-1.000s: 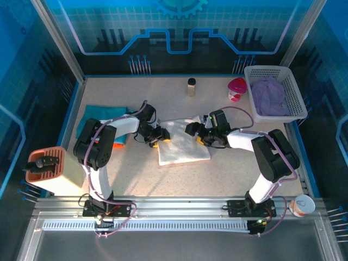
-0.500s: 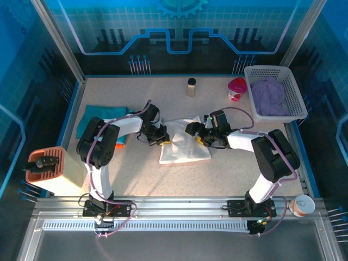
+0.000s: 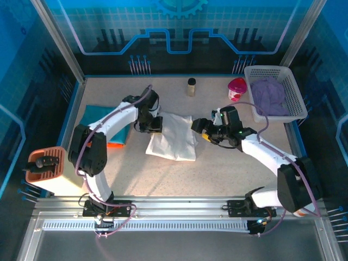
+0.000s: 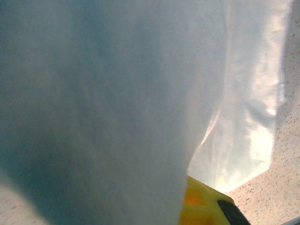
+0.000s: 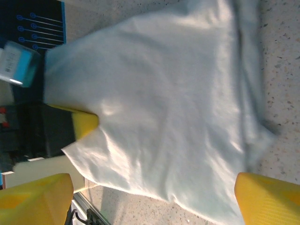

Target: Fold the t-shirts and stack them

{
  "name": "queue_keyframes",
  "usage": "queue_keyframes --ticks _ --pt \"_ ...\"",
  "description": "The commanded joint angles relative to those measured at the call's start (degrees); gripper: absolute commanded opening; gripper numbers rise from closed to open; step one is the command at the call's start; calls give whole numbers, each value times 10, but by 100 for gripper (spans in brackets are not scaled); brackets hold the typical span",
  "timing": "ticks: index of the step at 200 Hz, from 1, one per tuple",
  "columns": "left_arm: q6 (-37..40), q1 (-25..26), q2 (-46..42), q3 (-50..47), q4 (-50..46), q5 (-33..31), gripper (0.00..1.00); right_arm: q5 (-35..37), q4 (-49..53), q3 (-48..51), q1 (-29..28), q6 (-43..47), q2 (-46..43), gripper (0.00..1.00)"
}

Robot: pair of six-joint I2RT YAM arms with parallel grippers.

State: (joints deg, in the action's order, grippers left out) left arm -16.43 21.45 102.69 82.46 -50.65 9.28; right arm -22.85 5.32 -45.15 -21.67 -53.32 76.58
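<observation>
Well to the left of the white t-shirt (image 3: 173, 142), a teal t-shirt (image 3: 100, 120) lies folded flat. An orange t-shirt (image 3: 114, 144) pokes out from under its near edge. I cannot tell how much orange there is, since the teal one and the left arm cover it.

The left fingers (image 3: 155, 125) are pressed together on the white t-shirt's left edge, pinching the cloth. The white t-shirt itself sits mid-bench as a rumpled, roughly folded slab, lying askew. From the left wrist the cloth hangs so close that it is a pale blur, with a bit of yellow finger under it.

Just right of the white t-shirt, the right fingers (image 5: 265, 199) stand wide apart and hold nothing; the cloth is spread out beyond them.

Behind the white t-shirt stands a small bottle (image 3: 191, 87). Farther right are a small pink container (image 3: 237, 88) and a white mesh basket (image 3: 296, 100) with purple cloth (image 3: 269, 97) in it. The bench (image 3: 217, 168) is speckled beige, walled in by blue-lit panels.
</observation>
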Motion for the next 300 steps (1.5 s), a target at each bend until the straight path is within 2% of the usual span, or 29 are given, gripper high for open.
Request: queue_keyframes --ticks 1,15,34,68,132,179,251,300 --pt "56 -31 -28 58 -119 -54 0 7 39 19 8 9 -28 90" --pt "77 -47 -34 94 -162 -66 0 9 41 30 8 8 -39 90" --pt "107 -60 -43 146 -206 -114 0 9 44 39 11 7 -52 90" --pt "163 -65 -43 226 -276 -163 0 4 52 42 14 12 -57 90" --pt "213 -69 -49 287 -324 -267 0 -13 54 36 15 14 -48 90" --pt "239 -72 -50 312 -332 -283 0 -32 82 8 12 25 -20 90" --pt "251 -76 -73 330 -350 -351 0 -26 144 -40 4 38 -16 90" --pt "263 -96 -88 307 -330 -356 0 -19 188 -77 3 55 -17 90"
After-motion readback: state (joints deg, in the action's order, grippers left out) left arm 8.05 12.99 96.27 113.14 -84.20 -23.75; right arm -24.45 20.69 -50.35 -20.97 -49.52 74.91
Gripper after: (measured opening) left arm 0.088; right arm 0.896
